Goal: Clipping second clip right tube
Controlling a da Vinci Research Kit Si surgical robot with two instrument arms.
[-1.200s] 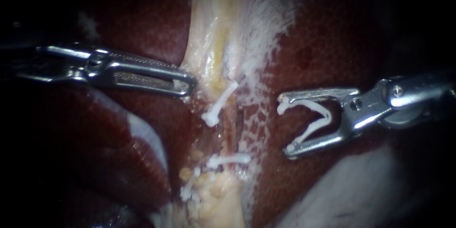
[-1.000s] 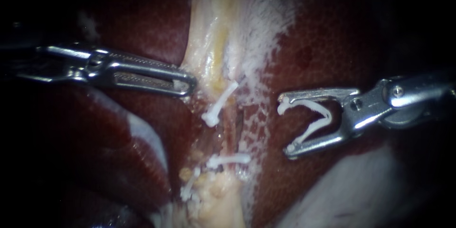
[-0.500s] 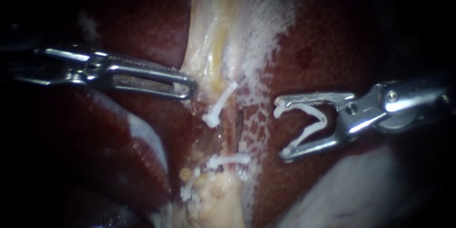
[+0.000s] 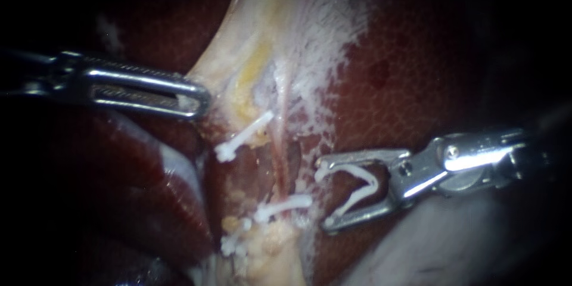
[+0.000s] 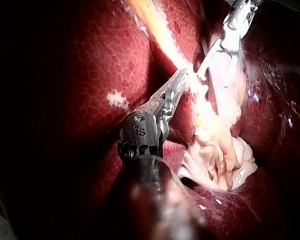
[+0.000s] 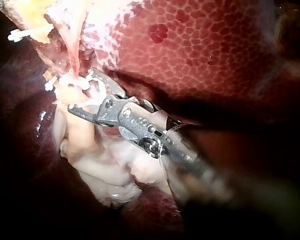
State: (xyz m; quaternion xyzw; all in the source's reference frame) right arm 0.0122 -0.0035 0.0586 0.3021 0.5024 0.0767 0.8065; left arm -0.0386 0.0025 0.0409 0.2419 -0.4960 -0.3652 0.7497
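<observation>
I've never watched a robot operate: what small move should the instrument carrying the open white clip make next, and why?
Probably ease the right instrument toward the tube until its open clip straddles it, above the closed clip. The open clip faces the tube but lies beside it, not around it. The left instrument grips the pale tissue.

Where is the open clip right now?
In the endoscope view, right of centre, the open clip sits in the jaws of my right instrument, just right of the tube, near the lower closed clip.
</observation>
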